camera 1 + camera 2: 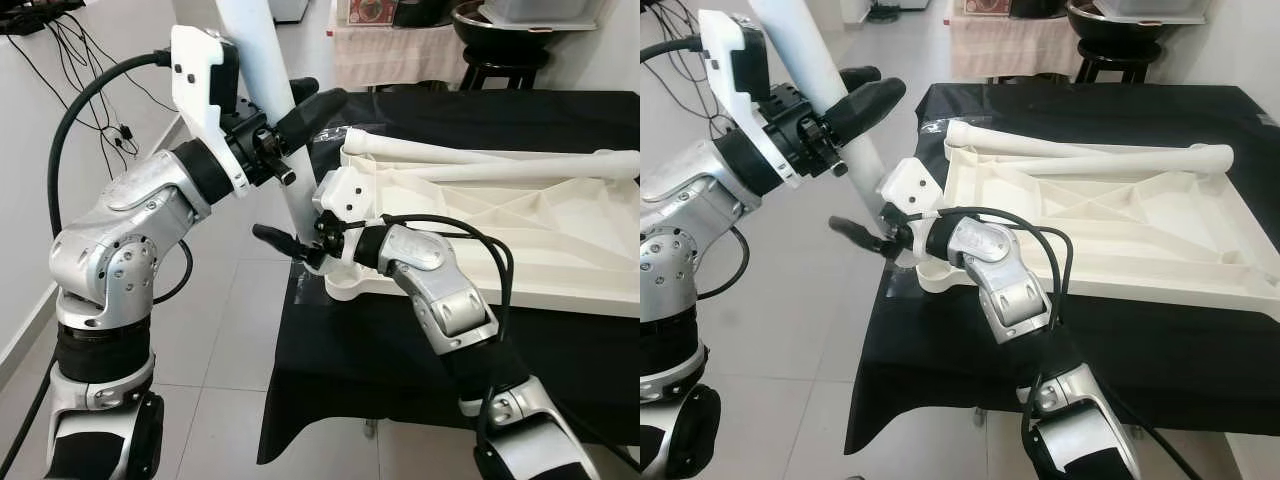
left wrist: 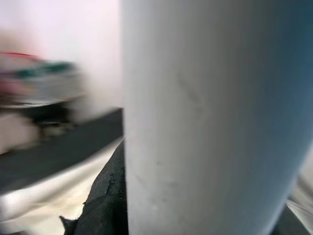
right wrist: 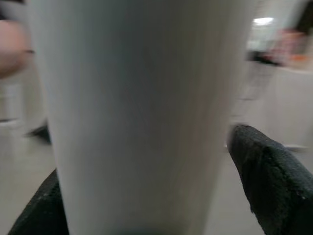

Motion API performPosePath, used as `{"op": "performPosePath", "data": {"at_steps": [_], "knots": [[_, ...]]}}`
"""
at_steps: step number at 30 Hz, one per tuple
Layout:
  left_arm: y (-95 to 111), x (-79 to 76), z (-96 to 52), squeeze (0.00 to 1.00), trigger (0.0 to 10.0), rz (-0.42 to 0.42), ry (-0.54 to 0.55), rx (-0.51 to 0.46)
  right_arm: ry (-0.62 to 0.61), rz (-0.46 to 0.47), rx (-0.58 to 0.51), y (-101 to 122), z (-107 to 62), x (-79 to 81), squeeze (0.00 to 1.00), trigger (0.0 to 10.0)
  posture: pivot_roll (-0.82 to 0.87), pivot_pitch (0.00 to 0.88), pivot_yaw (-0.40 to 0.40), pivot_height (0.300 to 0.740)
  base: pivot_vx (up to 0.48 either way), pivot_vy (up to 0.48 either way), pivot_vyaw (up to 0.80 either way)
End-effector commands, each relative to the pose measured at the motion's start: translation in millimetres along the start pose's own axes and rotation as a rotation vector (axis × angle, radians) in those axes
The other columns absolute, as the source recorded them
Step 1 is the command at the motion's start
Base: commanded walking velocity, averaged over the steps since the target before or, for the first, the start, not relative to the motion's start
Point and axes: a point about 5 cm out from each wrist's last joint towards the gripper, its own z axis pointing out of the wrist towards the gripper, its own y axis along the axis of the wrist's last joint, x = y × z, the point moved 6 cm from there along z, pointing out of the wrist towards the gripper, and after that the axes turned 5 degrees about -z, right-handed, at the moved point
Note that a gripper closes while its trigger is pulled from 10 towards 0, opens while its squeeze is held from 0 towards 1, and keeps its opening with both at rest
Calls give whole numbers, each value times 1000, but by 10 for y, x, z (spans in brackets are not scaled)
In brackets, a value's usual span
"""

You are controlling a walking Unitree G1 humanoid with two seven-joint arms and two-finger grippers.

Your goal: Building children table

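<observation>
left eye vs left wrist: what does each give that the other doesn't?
Left eye: the upturned white plastic tabletop on the black cloth, two loose white legs lying on it, and both grippers on the upright white table leg, left gripper high, right gripper low. Left wrist: one black finger against that leg, close up. Shared: leg, tabletop, cloth.

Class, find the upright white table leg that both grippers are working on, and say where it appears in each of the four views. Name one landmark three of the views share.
Left eye view: the table leg rises at upper centre-left, left gripper closed on it.
Right eye view: it slants at upper left.
Left wrist view: a blurred white column, centre to right.
Right wrist view: a white column between black fingers.
Shared landmark, in all but the right wrist view: the upturned white tabletop.
</observation>
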Motion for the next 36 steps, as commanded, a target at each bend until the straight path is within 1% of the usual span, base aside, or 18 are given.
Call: {"op": "performPosePath", "data": {"at_steps": [1,2,4,5,7,9,10,11,15,20,31,32,33,34,36], "knots": [[-31,-651,137,0,0,-119,-460,15,92,5,11,2,126,125,0,10000,48,24,28,740,0,0,0],[-31,-651,137,0,0,-119,-460,15,92,5,11,2,126,125,0,10000,48,24,28,740,0,0,0],[-79,-743,113,0,0,-119,-561,72,119,29,4,-4,145,154,0,10000,41,23,23,740,0,0,0],[-79,-743,113,0,0,-119,-561,72,119,29,4,-4,145,154,0,10000,41,23,23,740,0,0,0],[-108,-794,101,0,0,-125,-622,97,122,49,-6,7,168,151,0,10000,39,25,23,740,0,0,0],[-114,-804,102,0,0,-127,-636,100,122,50,-8,10,176,149,0,10000,39,25,23,740,0,0,0],[-140,-818,107,0,0,-125,-651,109,124,66,-18,24,181,147,0,0,29,26,25,740,0,0,0],[-140,-818,107,0,0,-125,-651,109,124,66,-18,24,181,147,0,0,29,26,25,740,0,0,0],[-227,-865,91,0,0,-126,-687,130,112,123,-46,45,166,116,0,0,17,33,23,740,0,0,0],[-264,-887,74,0,0,-133,-703,133,92,148,-51,23,139,68,0,0,9,36,15,740,0,0,0],[-248,-875,79,0,0,-131,-696,112,61,154,-60,25,126,15,0,0,2,45,22,740,0,0,0],[-228,-803,117,361,4980,-139,-643,95,46,159,-62,24,128,-5,0,0,4,51,22,740,0,0,0],[-192,-700,160,1000,10000,-139,-571,62,23,165,-63,19,128,-39,0,0,4,53,22,740,0,0,0],[-192,-700,160,1000,10000,-139,-571,62,23,165,-63,19,128,-39,0,0,4,53,22,740,0,0,0],[-104,-504,190,1000,10000,-137,-443,-3,-27,180,-68,18,118,-120,0,0,1,60,24,740,0,0,0]]}}
